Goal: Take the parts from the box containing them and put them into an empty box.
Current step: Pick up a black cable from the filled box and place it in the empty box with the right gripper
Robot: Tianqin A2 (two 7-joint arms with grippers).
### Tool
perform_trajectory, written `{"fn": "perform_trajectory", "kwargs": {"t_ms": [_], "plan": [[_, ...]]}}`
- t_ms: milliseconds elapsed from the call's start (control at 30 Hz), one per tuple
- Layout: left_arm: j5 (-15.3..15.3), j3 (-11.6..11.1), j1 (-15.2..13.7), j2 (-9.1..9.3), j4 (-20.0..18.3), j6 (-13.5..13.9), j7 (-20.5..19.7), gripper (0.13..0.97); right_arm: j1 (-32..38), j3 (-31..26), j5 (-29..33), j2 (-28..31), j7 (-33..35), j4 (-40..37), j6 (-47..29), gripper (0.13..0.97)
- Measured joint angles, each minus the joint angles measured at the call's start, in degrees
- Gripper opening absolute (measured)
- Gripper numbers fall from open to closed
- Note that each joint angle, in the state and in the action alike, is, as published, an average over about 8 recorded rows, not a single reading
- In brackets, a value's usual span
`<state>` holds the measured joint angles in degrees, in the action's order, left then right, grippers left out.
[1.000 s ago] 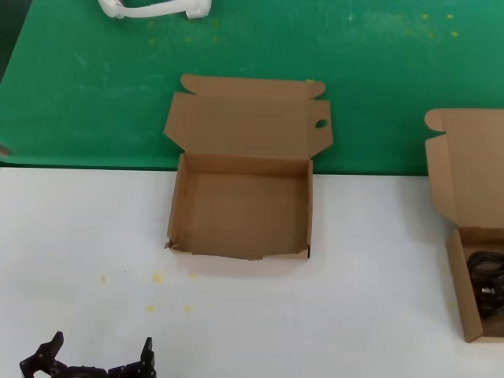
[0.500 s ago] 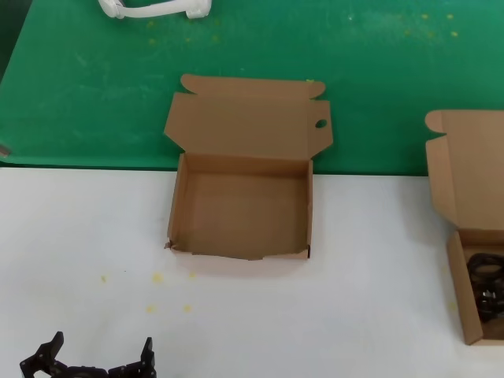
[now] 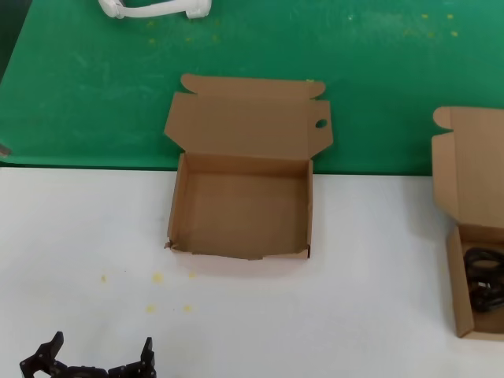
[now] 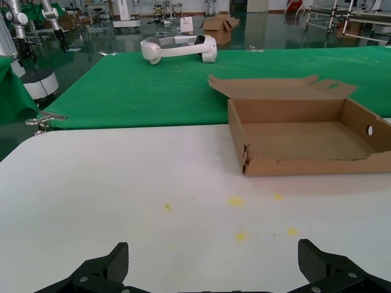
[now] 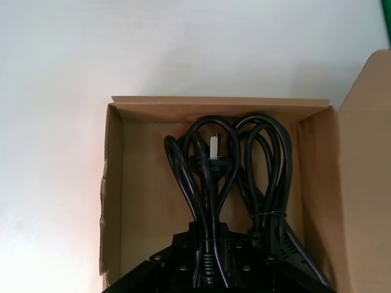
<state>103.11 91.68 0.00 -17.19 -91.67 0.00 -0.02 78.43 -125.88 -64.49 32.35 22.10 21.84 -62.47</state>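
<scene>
The empty box (image 3: pixel 240 206) with a holed side flap lies open at the table's middle, seen also in the left wrist view as the empty box (image 4: pixel 305 131). My left gripper (image 3: pixel 94 358) (image 4: pixel 214 268) waits open near the front edge, holding nothing. At the far right stands the box containing the parts (image 3: pixel 472 236) with its tall plain lid up. Two coiled black cables (image 3: pixel 482 277) lie inside it. In the right wrist view my right gripper (image 5: pixel 208 244) is down in that box (image 5: pixel 113 183), shut on the left cable (image 5: pixel 204 177); the other cable (image 5: pixel 266 177) lies beside it.
A green mat (image 3: pixel 252 71) covers the far half of the table, with a white headset (image 3: pixel 153 8) on it. Small yellow specks (image 3: pixel 157 277) dot the white surface in front of the empty box.
The box with the cables has slid a little to the right in the head view. The left gripper and the empty box have not moved.
</scene>
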Motion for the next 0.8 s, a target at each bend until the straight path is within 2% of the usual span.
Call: {"fn": "perform_trajectory", "kwargs": {"t_ms": [200,600,800], "plan": [[0.0,0.0,0.0,0.0,0.0,0.0,0.0,0.966,-1.9,0.5,-0.4,2.7,-4.0,7.7,-1.9,0.216],[0.0,0.0,0.0,0.0,0.0,0.0,0.0,0.966,-7.9,4.0,-1.7,11.5,-15.9,31.1,-6.8,0.214],[0.0,0.0,0.0,0.0,0.0,0.0,0.0,0.966,-9.3,5.9,-2.7,12.6,-21.7,42.0,-8.2,0.214]]}}
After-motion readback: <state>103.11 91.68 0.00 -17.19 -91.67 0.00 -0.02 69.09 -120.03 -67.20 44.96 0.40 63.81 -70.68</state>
